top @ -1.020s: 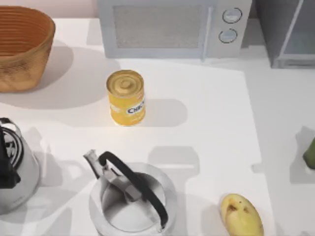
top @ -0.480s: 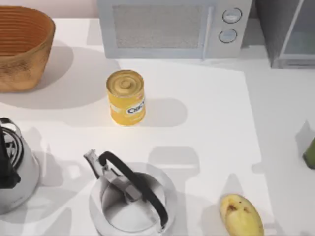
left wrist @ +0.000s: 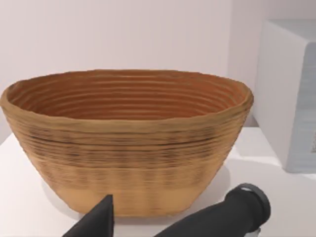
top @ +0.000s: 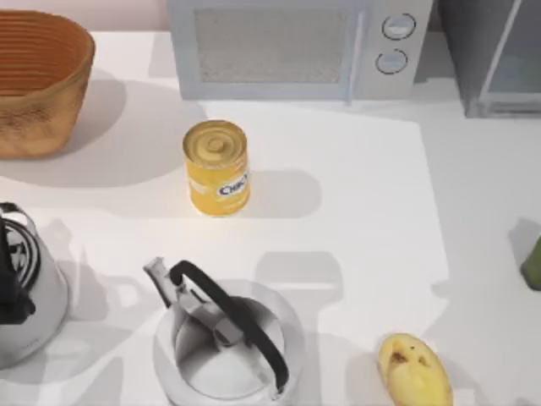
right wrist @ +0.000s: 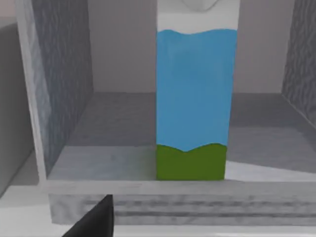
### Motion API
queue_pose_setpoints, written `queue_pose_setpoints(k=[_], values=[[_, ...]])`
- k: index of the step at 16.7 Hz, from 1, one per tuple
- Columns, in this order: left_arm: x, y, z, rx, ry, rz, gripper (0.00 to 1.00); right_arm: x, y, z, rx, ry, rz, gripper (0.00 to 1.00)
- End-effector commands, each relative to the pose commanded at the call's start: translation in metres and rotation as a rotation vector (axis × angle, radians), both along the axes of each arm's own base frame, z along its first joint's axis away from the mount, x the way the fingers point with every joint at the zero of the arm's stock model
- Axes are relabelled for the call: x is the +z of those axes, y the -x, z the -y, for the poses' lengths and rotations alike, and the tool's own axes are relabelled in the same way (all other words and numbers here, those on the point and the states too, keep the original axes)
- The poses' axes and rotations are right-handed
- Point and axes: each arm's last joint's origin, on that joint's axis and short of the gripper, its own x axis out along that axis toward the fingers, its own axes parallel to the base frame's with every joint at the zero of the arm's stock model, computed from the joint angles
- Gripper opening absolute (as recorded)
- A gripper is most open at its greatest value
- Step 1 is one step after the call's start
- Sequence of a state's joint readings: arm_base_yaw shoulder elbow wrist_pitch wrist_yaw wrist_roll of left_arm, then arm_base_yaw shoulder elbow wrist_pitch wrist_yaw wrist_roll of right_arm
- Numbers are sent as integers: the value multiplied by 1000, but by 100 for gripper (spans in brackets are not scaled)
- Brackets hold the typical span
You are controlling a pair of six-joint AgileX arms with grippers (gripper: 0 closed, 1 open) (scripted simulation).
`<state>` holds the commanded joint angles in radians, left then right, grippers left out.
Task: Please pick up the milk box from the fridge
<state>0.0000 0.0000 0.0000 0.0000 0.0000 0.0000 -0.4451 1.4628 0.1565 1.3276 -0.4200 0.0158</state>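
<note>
Blue-sided milk box (right wrist: 193, 101) upright inside fridge (right wrist: 59, 98), untouched | right gripper's dark fingertip (right wrist: 96, 217) just outside, facing it; jaw state: cannot tell | left gripper's fingertip (left wrist: 98, 219) beside basket (left wrist: 126, 143); jaw state: cannot tell

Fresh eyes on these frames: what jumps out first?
In the right wrist view, the milk box stands upright inside the open fridge, near its front edge, straight ahead of the right gripper. In the top view, the yellow can stands mid-table in front of the microwave, with a kettle nearer the front edge. The wicker basket looms in the left wrist view, close ahead of the left gripper.
</note>
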Motion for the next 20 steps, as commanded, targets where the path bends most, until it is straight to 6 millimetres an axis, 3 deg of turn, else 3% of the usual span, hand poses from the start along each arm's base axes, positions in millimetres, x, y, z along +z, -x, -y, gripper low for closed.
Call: queue_pose_setpoints(k=[6, 14, 17, 20], values=[[0, 0, 0, 0, 0, 0, 100, -29, -5, 20, 8, -8, -13, 100], [0, 0, 0, 0, 0, 0, 100, -33, -5, 20, 13, -9, -16, 100], [0, 0, 0, 0, 0, 0, 100, -34, -18, 22, 12, -12, -21, 100], [0, 0, 0, 0, 0, 0, 100, -33, -46, 26, 10, -9, -16, 100]])
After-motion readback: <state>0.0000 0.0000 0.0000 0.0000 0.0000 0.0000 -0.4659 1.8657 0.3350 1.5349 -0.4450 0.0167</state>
